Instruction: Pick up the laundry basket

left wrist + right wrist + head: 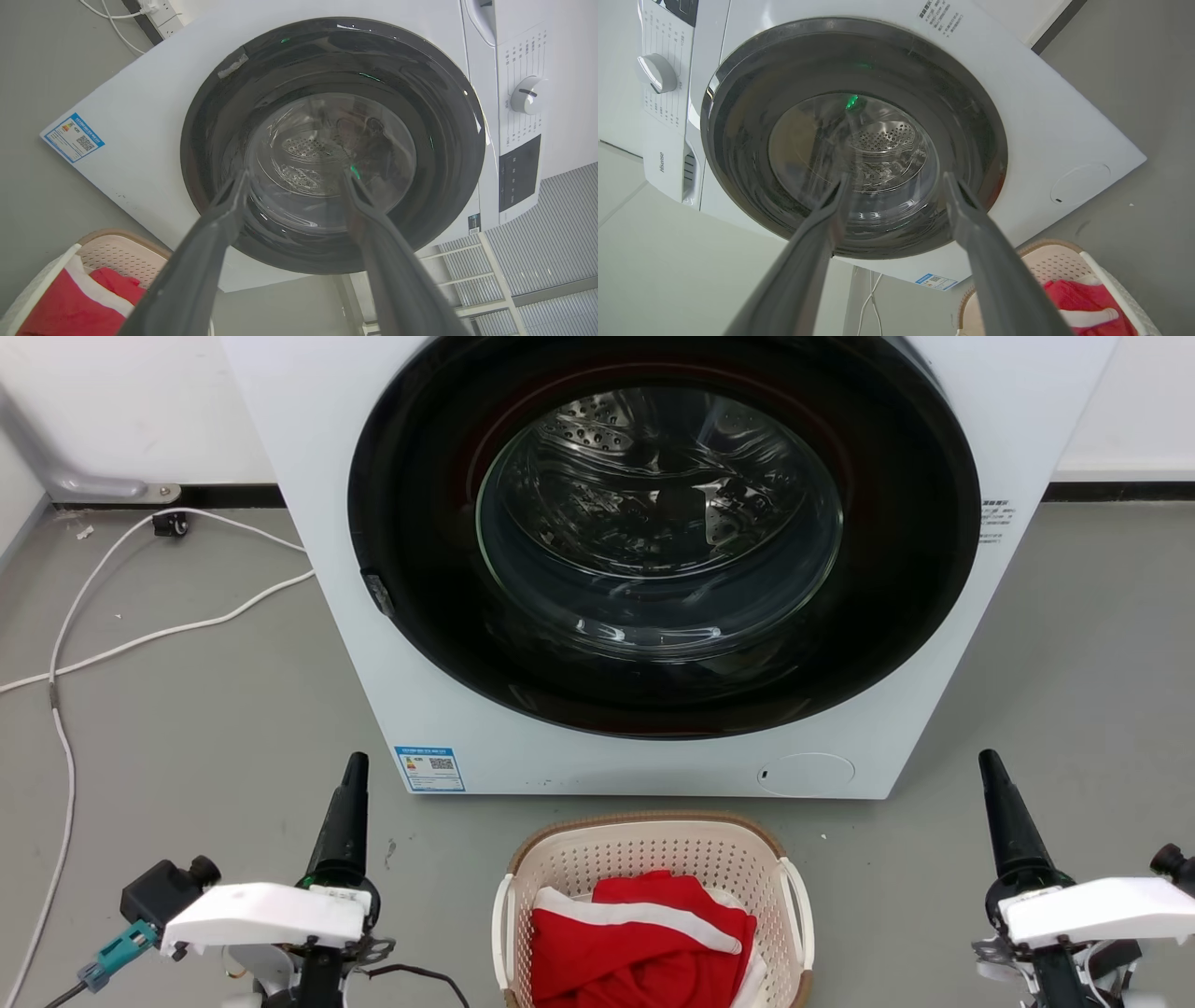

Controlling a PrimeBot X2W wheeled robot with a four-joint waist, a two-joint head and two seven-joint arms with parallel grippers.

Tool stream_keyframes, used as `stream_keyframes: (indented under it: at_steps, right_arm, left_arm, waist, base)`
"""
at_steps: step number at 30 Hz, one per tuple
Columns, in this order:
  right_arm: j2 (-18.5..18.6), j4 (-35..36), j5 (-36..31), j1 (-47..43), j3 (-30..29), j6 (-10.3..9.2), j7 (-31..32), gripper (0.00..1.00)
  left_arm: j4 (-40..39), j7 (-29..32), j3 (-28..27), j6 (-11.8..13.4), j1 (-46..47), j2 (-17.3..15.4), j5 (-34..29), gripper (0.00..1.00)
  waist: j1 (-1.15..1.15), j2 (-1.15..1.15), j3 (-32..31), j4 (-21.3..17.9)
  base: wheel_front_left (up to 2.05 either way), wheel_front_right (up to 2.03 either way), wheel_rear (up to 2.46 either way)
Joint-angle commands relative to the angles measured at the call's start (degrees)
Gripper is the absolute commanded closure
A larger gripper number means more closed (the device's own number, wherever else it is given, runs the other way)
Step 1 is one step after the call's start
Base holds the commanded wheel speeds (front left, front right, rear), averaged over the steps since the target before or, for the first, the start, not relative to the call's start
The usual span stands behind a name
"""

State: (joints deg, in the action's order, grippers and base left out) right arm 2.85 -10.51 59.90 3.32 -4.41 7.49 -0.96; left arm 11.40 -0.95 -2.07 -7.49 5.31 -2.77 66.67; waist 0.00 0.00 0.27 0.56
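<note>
With my left gripper [295, 173] and right gripper [895, 177] both spread wide and empty, well apart from the laundry basket [653, 859] that sits near me, centred just before the washing machine [439, 709], I should drop both evenly onto its white side handles [803, 915] and close together.

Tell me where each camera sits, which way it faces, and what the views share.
Head view: on the robot's head, looking forward and down at the washing machine and the laundry basket on the floor; left end effector and right end effector flank the basket.
Left wrist view: on the left wrist, aimed along its open fingers at the door; basket at lower left.
Right wrist view: mirrored, open fingers framing the door; basket at lower right.
Shared: all three show the door and the basket holding a red garment.
</note>
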Motion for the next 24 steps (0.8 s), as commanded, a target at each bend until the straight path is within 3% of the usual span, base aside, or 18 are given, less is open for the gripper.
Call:
stream_keyframes:
  at_steps: [1,13,24]
  right_arm:
    - [0.1,1.3,-3.1,0.5,0.2,0.00,-0.6,0.00]
    - [0.1,1.7,-17.4,-0.1,0.4,0.00,-3.1,0.00]
    - [0.1,1.6,-27.3,-0.1,0.4,0.00,-4.5,0.00]
  left_arm:
    - [-1.1,-0.6,0.3,0.0,1.9,-0.1,-2.8,0.00]
    - [-0.2,-3.1,1.9,0.7,3.2,-0.5,-18.3,0.00]
    - [1.6,-5.0,4.0,1.6,4.5,-1.7,-28.0,0.00]
  waist:
    - [0.00,0.00,0.0,0.0]
    - [0.00,0.00,0.0,0.4]
    - [0.00,0.00,0.0,0.5]
  base:
    - [0.00,0.00,0.00]
    - [0.00,0.00,0.00]
    - [0.00,0.00,0.00]
